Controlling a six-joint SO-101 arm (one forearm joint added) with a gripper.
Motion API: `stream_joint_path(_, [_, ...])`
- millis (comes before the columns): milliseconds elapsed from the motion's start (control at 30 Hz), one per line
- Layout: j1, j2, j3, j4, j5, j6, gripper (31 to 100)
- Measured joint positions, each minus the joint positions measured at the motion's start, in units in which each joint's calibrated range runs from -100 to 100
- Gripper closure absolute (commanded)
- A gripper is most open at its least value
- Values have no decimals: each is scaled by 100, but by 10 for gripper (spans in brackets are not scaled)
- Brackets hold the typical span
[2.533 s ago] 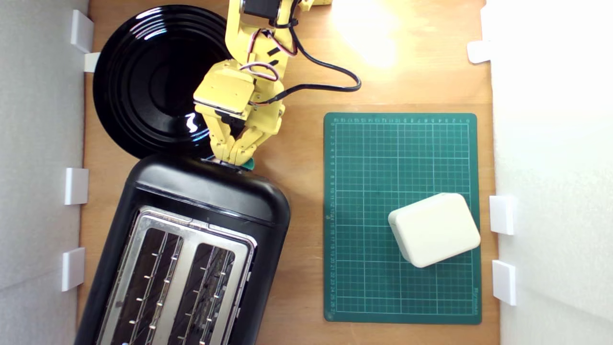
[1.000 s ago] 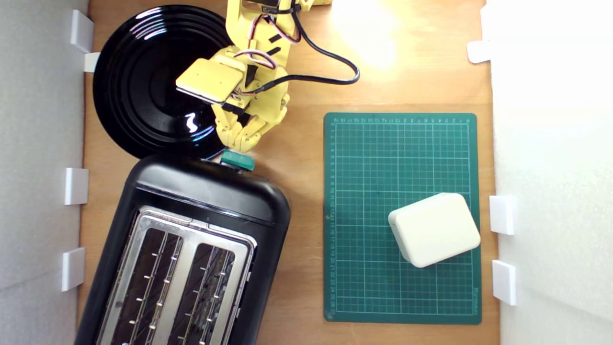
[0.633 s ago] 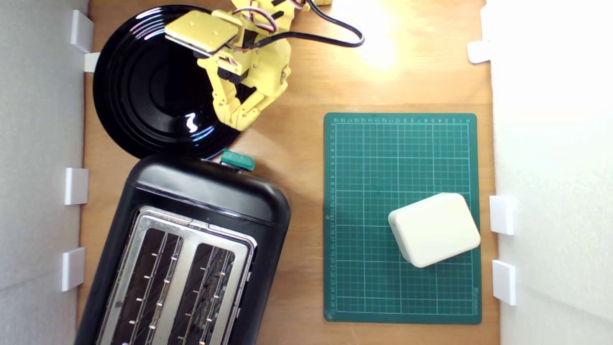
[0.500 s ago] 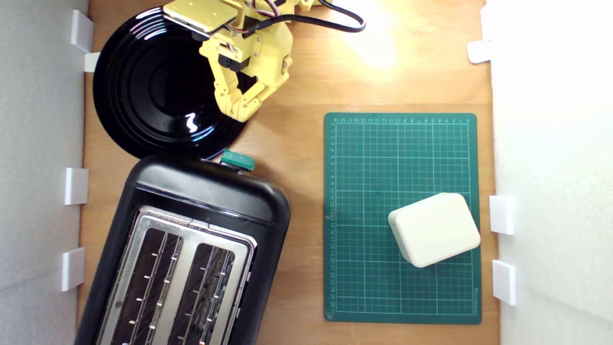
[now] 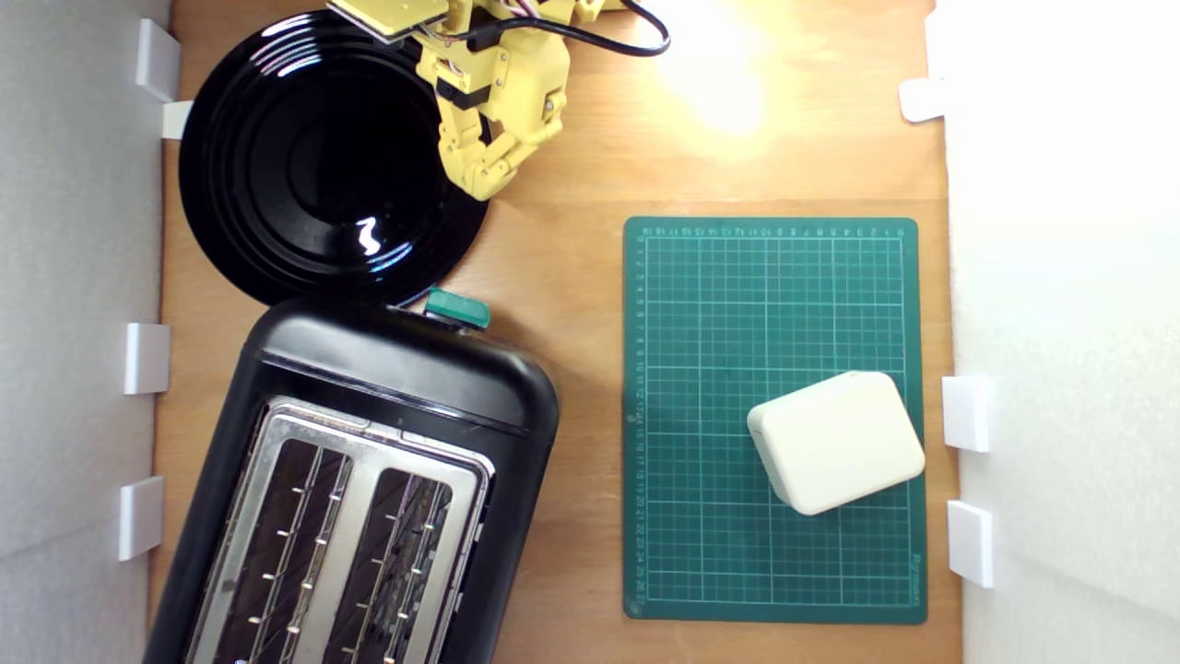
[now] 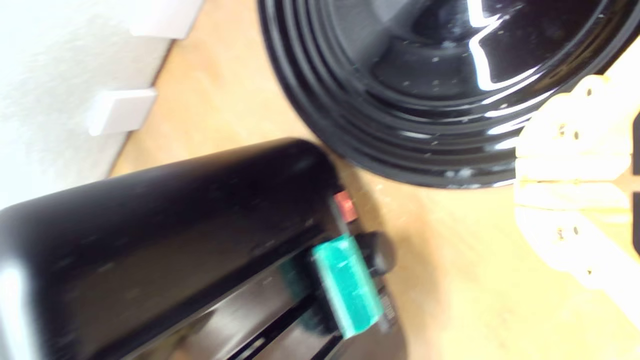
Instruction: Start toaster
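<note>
The toaster [image 5: 369,461] is glossy black with a silver two-slot top and fills the exterior view's lower left. Its teal-green lever tab [image 5: 457,309] juts from the end nearest the arm. In the wrist view the toaster's black end [image 6: 165,235] and the lever tab [image 6: 347,285] show blurred, with a small red button above the tab. My yellow gripper [image 5: 483,184] hangs shut over the edge of the black plate, well apart from the lever, and holds nothing. Its pale fingers [image 6: 570,190] lie pressed together in the wrist view.
A round black plate [image 5: 277,157] lies beyond the toaster, at the exterior view's upper left. A green cutting mat [image 5: 701,304] on the exterior view's right carries a cream rounded box [image 5: 836,441]. White foam walls with white clips line both sides.
My gripper was at the teal lever 2.5 s ago. It has since drawn back from the toaster, over the plate's edge toward the arm's base. The toaster has not moved.
</note>
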Motion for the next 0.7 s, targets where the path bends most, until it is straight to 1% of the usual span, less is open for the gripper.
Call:
stream_joint_path(333, [9,-725,982,-10,315,-199,989])
stream_joint_path(400, [-18,-934,1047,-29,511,-221,989])
stream_joint_path(467, [27,-900,1066,-29,553,-221,989])
stream_joint_path(700, [36,-1084,1066,-29,570,-474,989])
